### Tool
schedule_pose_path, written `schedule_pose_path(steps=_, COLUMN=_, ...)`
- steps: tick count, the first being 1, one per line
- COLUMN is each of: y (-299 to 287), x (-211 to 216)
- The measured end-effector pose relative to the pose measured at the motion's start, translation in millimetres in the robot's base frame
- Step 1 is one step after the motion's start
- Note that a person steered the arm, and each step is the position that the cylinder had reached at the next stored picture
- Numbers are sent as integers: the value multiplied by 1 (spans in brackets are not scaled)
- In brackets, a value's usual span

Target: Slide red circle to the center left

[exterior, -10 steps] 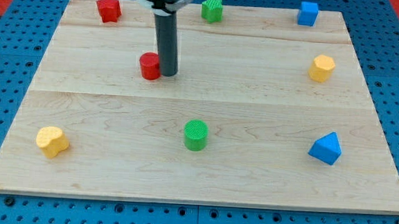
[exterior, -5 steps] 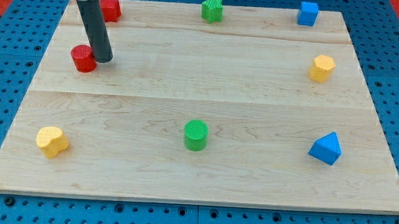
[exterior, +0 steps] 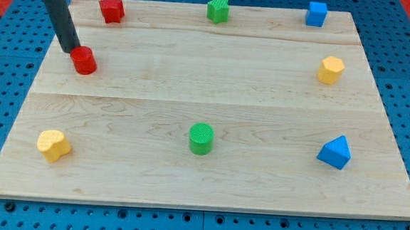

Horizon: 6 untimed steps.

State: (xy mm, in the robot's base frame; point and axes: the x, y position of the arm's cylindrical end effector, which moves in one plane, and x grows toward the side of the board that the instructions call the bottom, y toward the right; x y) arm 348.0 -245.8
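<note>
Red circle (exterior: 84, 60) stands upright, round with no long axis; my tip (exterior: 71, 50) touches its upper-left edge.

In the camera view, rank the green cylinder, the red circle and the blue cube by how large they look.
1. Green cylinder, largest, though it sits nearest the camera.
2. Red circle block, with my tip at its upper left.
3. Blue cube, only slightly smaller and farthest away, so 2 and 3 are unsure.
</note>
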Motion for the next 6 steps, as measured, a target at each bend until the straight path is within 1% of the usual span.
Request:
schedule_pose_path(steps=2, y=9, x=-7)
schedule_pose_path(steps=3, y=25, x=-7)
schedule_pose_path(steps=4, y=26, x=-7)
schedule_pose_path(steps=6, y=45, x=-5)
